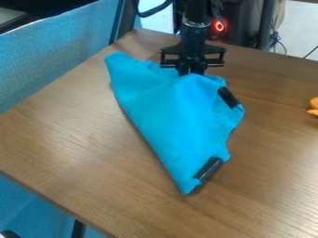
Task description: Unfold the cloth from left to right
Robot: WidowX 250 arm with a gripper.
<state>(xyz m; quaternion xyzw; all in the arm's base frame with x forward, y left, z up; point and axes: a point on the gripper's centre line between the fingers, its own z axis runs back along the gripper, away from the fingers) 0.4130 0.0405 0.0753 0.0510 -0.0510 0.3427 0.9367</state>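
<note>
The black gripper (190, 71) hangs at the upper middle of the table, its fingers close together on the upper edge of the blue cloth (168, 121). Fabric bunches up around the fingertips and hides their ends. From there the cloth spreads toward the upper left and down to a point at the lower middle, lying folded with creases near the top. Two black strips show on its right side, one beside the gripper and one near the bottom corner.
Part of an orange object (314, 107) stands at the right edge of the wooden table (74, 153). Blue fabric panels border the table on the left. Cables and dark equipment are behind the arm.
</note>
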